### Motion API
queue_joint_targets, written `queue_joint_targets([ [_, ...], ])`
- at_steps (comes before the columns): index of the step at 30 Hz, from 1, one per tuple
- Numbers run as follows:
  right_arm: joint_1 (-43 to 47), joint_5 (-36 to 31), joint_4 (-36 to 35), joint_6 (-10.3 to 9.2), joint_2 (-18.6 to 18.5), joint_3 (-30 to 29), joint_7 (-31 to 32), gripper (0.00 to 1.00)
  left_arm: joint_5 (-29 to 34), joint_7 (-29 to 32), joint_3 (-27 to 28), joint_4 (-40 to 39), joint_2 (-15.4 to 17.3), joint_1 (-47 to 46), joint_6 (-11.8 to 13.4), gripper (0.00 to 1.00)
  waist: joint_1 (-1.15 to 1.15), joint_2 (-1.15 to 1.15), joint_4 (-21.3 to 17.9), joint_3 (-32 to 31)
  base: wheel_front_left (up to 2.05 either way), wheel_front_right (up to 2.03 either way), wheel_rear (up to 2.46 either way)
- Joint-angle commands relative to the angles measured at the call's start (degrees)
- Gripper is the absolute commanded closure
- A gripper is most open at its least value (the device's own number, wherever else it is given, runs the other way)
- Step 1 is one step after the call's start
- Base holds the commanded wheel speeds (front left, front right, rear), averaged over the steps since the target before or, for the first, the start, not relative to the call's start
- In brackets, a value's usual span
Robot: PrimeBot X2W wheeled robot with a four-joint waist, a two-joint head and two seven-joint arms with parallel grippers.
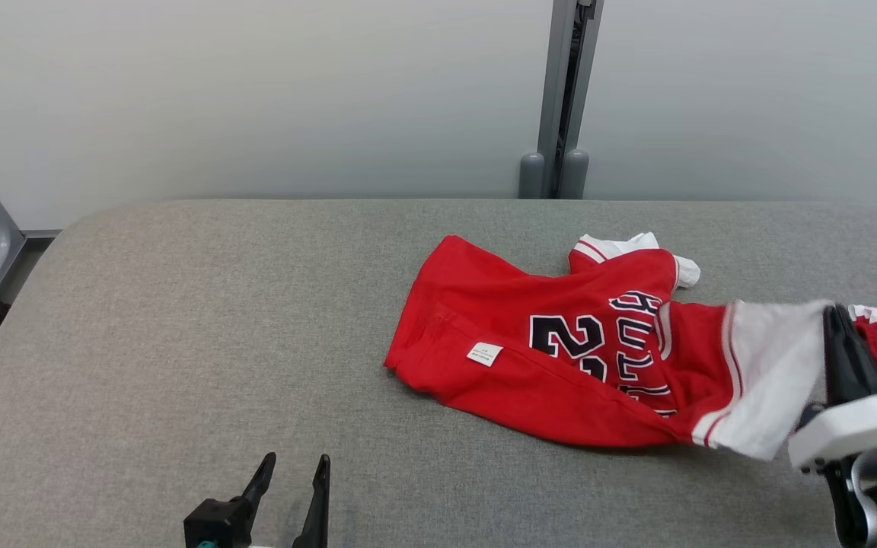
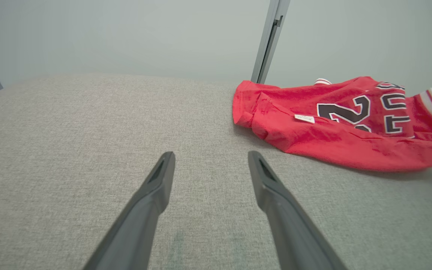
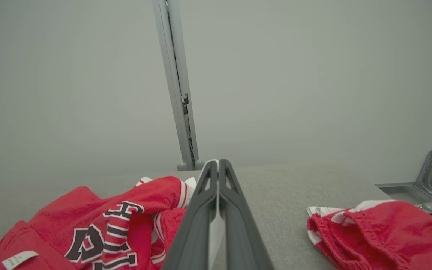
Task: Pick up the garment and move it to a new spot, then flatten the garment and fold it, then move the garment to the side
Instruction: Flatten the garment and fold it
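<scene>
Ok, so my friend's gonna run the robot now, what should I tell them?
Left gripper: open, holding nothing, over the table near the front.
Right gripper: fingers shut on the white part of the jersey.
Jersey: crumpled, right of the table's middle, red part lying on it.
Another red garment lies bunched to the right gripper's right.
Done: jersey grabbed.
Left: carry it to a new spot, flatten, fold, move aside.
</scene>
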Motion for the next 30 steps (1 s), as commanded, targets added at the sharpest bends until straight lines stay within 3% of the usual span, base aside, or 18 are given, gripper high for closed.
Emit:
queue_joint_targets([
  [1,2.4,-1.1,2.0,-0.01,0.7,-2.5,0.0,0.47,-0.3,-0.1,0.1,-0.1,0.2,0.1,0.0,0.0,0.0,0.0,-0.1,0.2,0.0,0.0,0.0],
  [2,3.7,-1.3,3.2,-0.01,1.3,-4.0,0.0,0.0,-0.2,-0.1,0.1,-0.1,0.2,0.0,-0.1,0.0,0.0,0.0,-0.2,0.4,0.0,0.0,0.0],
  [11,8.3,-3.3,2.4,-0.01,5.0,-7.0,0.0,0.0,0.8,-0.1,0.8,0.1,0.2,-1.3,-0.4,0.0,0.0,0.0,-2.4,1.6,0.0,0.0,0.0],
  [19,4.8,-3.3,-0.1,-0.01,6.5,-3.7,0.0,0.0,1.5,-0.1,-1.2,2.8,0.2,-13.1,-1.7,0.0,0.0,0.0,-6.4,8.5,0.0,0.0,0.0],
  [30,1.6,-1.9,0.1,-0.01,6.8,-0.8,0.0,0.0,-2.9,2.3,-8.3,25.3,0.3,-34.3,-4.8,0.0,0.0,0.0,-11.0,14.9,0.0,0.0,0.0],
])
